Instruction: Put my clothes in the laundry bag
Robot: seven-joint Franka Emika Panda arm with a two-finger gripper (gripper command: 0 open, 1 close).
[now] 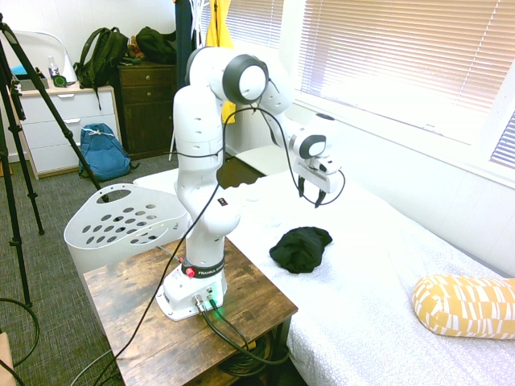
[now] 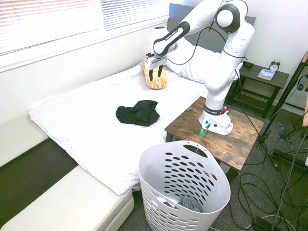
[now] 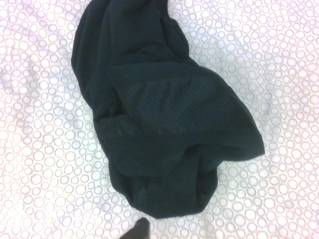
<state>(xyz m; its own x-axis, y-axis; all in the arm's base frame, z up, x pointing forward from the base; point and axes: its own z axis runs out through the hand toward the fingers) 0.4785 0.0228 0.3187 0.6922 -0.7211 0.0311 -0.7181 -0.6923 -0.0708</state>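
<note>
A bedroom at home: bed (image 1: 386, 265) under blinds (image 1: 402, 56), dresser (image 1: 60, 125), nightstand (image 2: 257, 82) with alarm clock (image 2: 275, 65)

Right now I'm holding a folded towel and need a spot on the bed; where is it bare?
Free: the white circle-patterned bedspread between the crumpled black fabric garment and the window wall, and the stretch between the garment and the yellow patterned pillow. Crowded: the wooden side table, taken by the arm's base, and the white perforated plastic laundry basket beside it.
</note>
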